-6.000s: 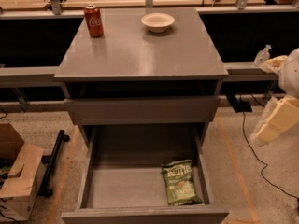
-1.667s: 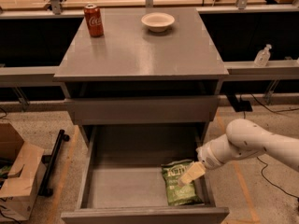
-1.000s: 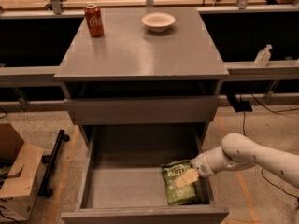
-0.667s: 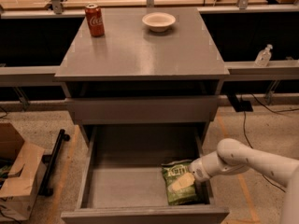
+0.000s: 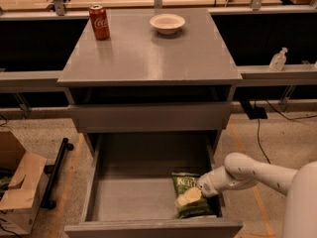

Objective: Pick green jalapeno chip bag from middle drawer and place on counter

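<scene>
Gripper is down on the chip bag in the open drawer, lower right; honestly can't tell if it's grabbing it.

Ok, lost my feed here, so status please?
Gripper low in middle drawer, over green jalapeno chip bag. Bag lying on drawer floor, front right. Soda can and bowl sit at counter back.
</scene>
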You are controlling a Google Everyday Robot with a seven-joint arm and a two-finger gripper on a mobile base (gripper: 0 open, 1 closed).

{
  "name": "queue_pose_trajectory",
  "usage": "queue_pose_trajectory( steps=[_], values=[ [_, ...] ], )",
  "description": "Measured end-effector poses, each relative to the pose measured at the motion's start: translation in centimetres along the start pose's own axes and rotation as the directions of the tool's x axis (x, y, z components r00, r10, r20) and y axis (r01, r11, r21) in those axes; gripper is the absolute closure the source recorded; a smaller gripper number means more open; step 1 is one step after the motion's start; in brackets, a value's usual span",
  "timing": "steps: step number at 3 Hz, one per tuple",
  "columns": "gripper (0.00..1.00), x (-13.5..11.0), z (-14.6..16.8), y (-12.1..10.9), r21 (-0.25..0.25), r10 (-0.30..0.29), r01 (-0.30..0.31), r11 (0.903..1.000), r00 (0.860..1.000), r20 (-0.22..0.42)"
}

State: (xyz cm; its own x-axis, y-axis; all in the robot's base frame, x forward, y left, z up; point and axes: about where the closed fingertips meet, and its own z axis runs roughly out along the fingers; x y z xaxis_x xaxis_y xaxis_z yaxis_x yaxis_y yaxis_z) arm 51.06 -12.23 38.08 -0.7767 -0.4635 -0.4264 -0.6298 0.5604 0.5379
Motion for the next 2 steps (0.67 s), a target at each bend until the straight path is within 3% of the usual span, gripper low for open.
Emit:
queue_pose_trajectory(
  steps=[2],
  values=[
    [0.6,-0.17,-0.26,0.22,0.0,0.001,-0.001,1.0,1.0,0.0]
  ],
)
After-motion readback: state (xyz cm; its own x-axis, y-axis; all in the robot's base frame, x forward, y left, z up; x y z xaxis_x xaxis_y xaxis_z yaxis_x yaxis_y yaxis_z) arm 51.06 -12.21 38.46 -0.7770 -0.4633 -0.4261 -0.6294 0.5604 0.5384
